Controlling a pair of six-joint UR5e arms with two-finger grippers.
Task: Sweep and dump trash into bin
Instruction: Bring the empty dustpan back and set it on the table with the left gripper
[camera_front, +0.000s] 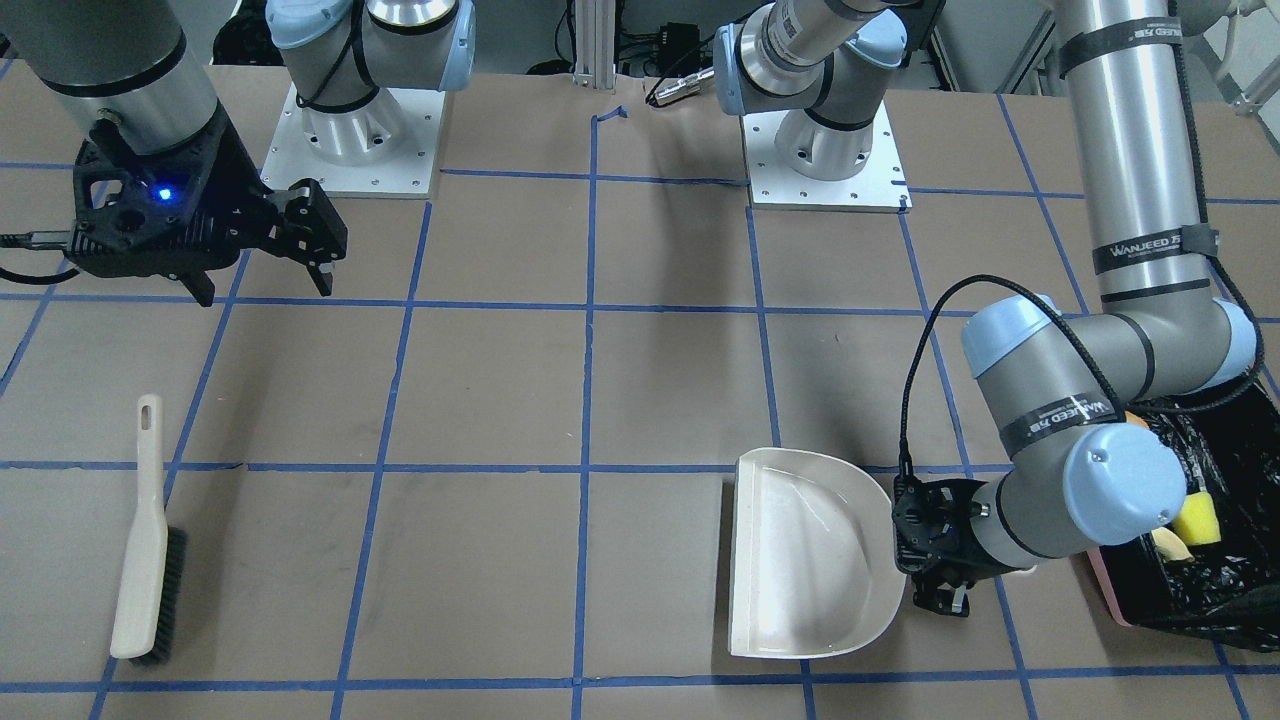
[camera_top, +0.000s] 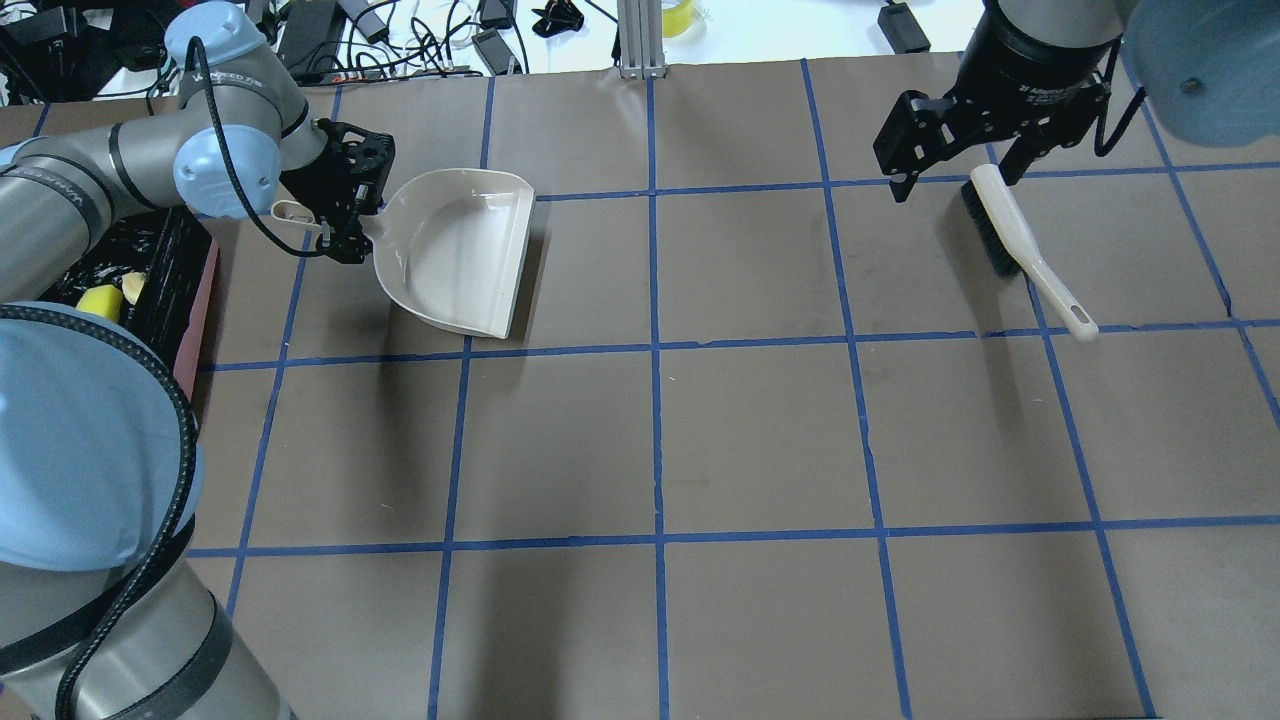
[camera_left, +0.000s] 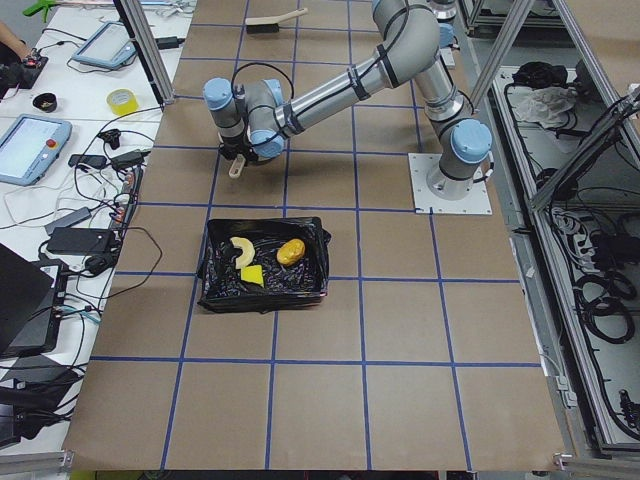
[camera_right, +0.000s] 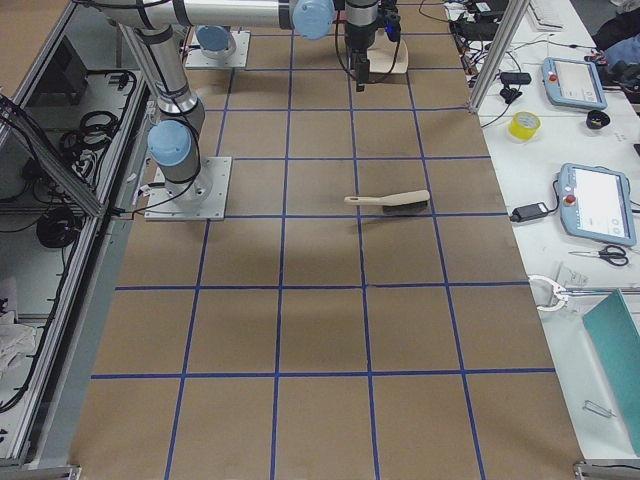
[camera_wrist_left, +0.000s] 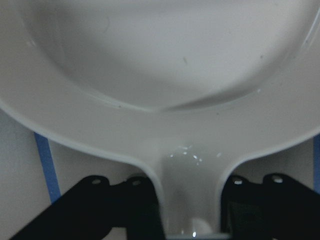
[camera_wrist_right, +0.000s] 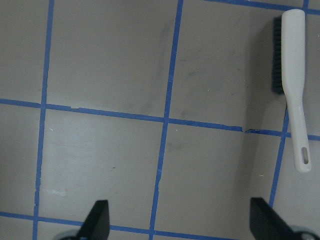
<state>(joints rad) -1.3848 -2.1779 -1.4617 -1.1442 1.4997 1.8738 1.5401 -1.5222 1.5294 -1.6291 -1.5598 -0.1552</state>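
The trash lies in the bin (camera_left: 318, 262), a pink container lined with a black bag: an orange lump (camera_left: 291, 251), a pale rind slice (camera_left: 240, 250) and a yellow wedge (camera_left: 252, 274). The wedge (camera_front: 1197, 520) also shows in the front view, beside the bin's pink wall (camera_front: 1108, 590). The beige dustpan (camera_top: 450, 250) is held empty just above the table next to the bin. My left gripper (camera_wrist_left: 190, 200) is shut on its handle. My right gripper (camera_wrist_right: 182, 220) is open and empty, hovering above the table near the brush (camera_wrist_right: 295, 75).
The beige brush (camera_top: 1010, 235) with dark bristles lies flat on the table under my right arm. The table is brown paper with a blue tape grid (camera_top: 655, 345). Both arm bases (camera_front: 825, 150) stand at the robot's edge. Cables and tablets lie beyond the table's far edge.
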